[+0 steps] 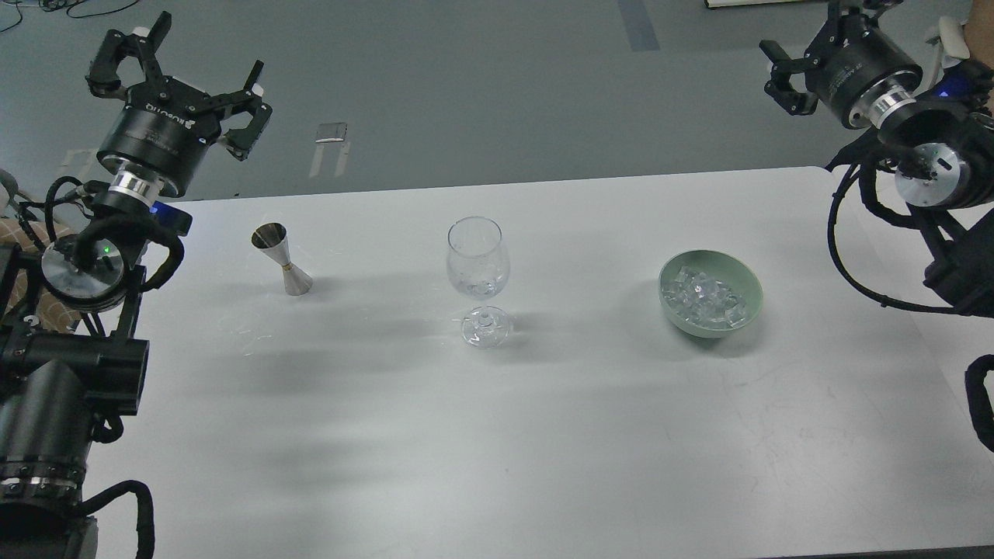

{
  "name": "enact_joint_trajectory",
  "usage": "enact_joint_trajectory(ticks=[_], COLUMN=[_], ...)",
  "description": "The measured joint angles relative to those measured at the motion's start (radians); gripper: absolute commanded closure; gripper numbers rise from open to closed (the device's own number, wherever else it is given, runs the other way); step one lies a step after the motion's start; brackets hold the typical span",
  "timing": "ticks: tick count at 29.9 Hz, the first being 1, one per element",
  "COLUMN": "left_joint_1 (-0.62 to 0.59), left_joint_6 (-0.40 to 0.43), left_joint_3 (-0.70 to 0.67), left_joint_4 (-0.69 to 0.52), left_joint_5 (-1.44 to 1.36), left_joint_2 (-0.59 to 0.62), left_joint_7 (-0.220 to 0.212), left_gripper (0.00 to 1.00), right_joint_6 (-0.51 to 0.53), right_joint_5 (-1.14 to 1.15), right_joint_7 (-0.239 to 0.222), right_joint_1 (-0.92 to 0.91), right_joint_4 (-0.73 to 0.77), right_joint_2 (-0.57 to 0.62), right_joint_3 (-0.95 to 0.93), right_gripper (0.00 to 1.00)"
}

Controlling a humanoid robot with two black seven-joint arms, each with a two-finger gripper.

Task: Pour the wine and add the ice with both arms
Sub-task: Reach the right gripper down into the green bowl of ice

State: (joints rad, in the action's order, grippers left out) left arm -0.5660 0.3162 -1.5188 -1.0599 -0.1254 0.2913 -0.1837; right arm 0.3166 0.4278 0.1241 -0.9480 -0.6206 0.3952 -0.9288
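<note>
- A clear stemmed glass [477, 268] stands upright near the middle of the white desk [497, 435]; I take it as the landmark.
- Something clear glints low in its bowl, but I cannot tell whether that is the wine.
- To the glass's left, well apart from it, a small steel jigger [281, 258] stands on the desk, leaning a little.
- To the glass's right, about as far off, sits a pale green bowl [746, 289] holding the ice [703, 299], a heap of small clear cubes.
- The left end effector [182, 74] hangs in the air beyond the desk's far edge, up and to the left of the glass; its fingers are spread wide and hold nothing.
- The right end effector [784, 78] hangs above the far right corner, far right of the glass. It is dark and turned partly away, so I cannot tell how far it is open; nothing shows in it.
</note>
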Motion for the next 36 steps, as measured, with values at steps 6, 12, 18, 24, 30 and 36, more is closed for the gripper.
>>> enact_joint_trajectory(ticks=[6,12,18,24,30,36], left_joint_1=[-0.025,-0.017,0.007,0.026,0.058,0.081], left_joint_6=[-0.013,-0.017,-0.022,-0.024,-0.025,-0.018], left_joint_3=[0.003,0.012,0.016,0.071,0.078,0.078], left_joint_4=[0.007,0.012,0.011,0.014,0.014,0.014], left_joint_5=[-0.208,-0.26,-0.265,-0.254,-0.249,-0.254], left_joint_2=[0.01,0.018,0.039,0.082,0.085,0.105], left_joint_7=[0.101,0.131,0.291,0.242,0.226,0.211], left_gripper=[0.04,0.04,0.04,0.03,0.03,0.03], right_joint_6=[0.0,-0.004,-0.003,0.0,0.001,-0.001], right_joint_5=[0.108,0.44,0.755,1.056,1.094,1.105], right_joint_7=[0.002,0.002,0.008,0.023,0.047,0.046], right_joint_1=[-0.065,-0.14,-0.156,-0.164,-0.158,-0.129], right_joint_4=[-0.077,-0.139,-0.313,-0.493,-0.551,-0.593], right_joint_2=[0.091,0.152,0.245,0.376,0.393,0.428], right_joint_3=[0.13,0.207,0.225,0.39,0.558,0.717], right_gripper=[0.0,0.0,0.0,0.0,0.02,0.1])
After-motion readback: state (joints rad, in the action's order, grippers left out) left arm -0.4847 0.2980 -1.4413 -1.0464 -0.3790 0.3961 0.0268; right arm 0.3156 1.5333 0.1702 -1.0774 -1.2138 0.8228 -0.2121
